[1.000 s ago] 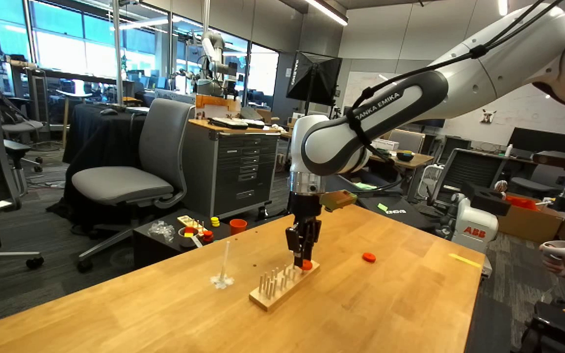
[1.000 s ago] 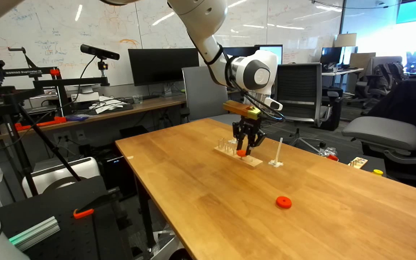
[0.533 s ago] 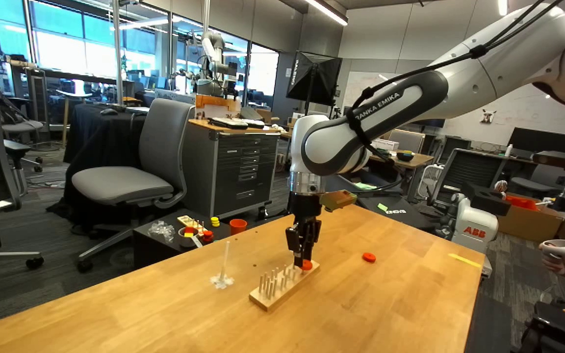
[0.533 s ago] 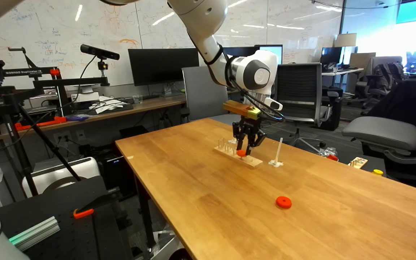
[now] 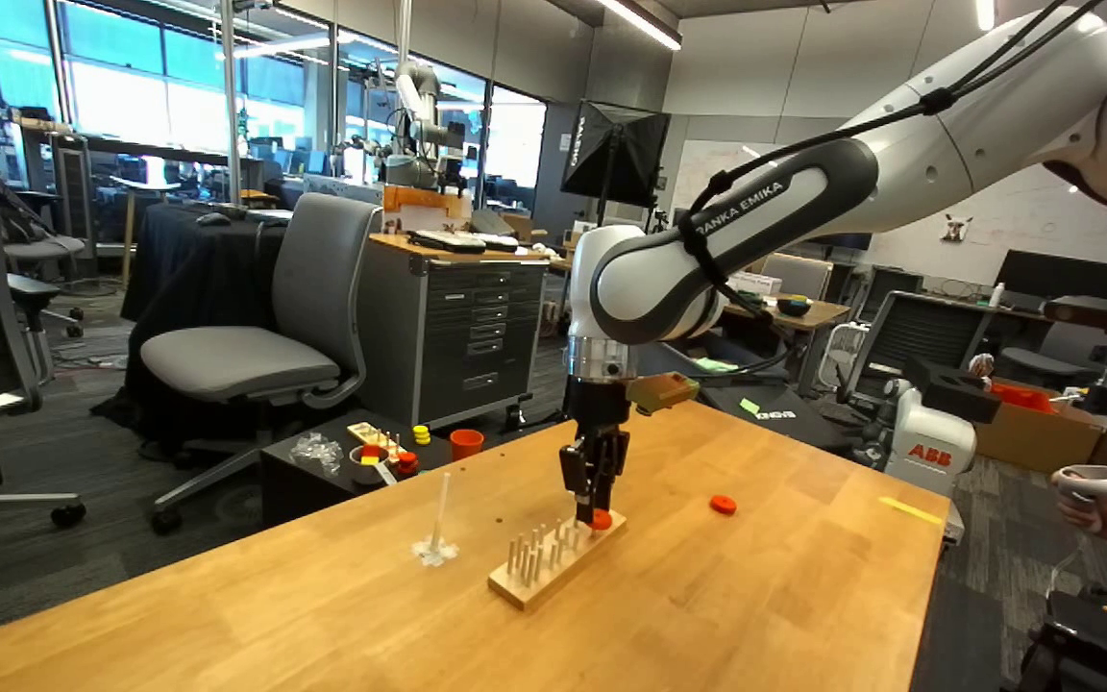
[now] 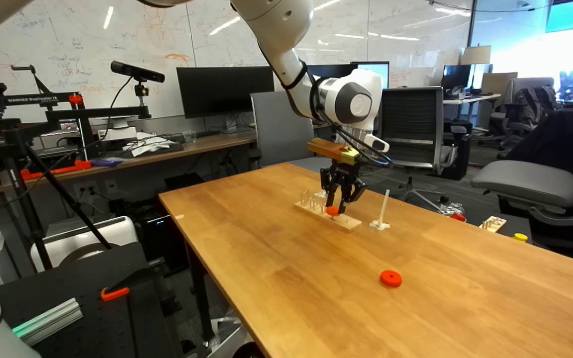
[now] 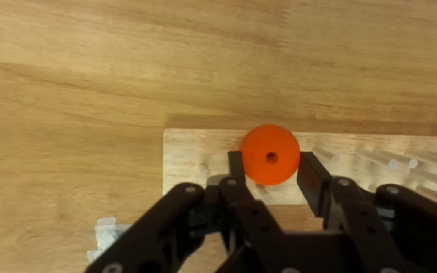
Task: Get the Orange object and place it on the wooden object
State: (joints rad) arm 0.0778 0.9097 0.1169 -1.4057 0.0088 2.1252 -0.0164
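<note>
The Orange object (image 7: 269,138), a round orange-red disc with a small centre hole, is pinched between the two fingers of my gripper (image 7: 271,161). Both pads touch its sides. Below it lies the wooden object (image 7: 184,151), a pale slab with thin upright pegs. In both exterior views the disc (image 6: 333,211) hangs over the slab (image 6: 348,223), low down at about peg height. One peg peeks out from under the disc; I cannot tell whether the disc touches it. No peg shows through the hole.
A second, similar orange-red disc (image 6: 391,278) lies flat on the table (image 6: 266,238), away from the slab. Close to the slab, a thin white stick (image 5: 441,509) stands taped to the tabletop. A hand with a white controller (image 5: 1092,482) is at the far right.
My arm, the gripper and the held disc look still. Only the hand with the white controller has shifted slightly.
</note>
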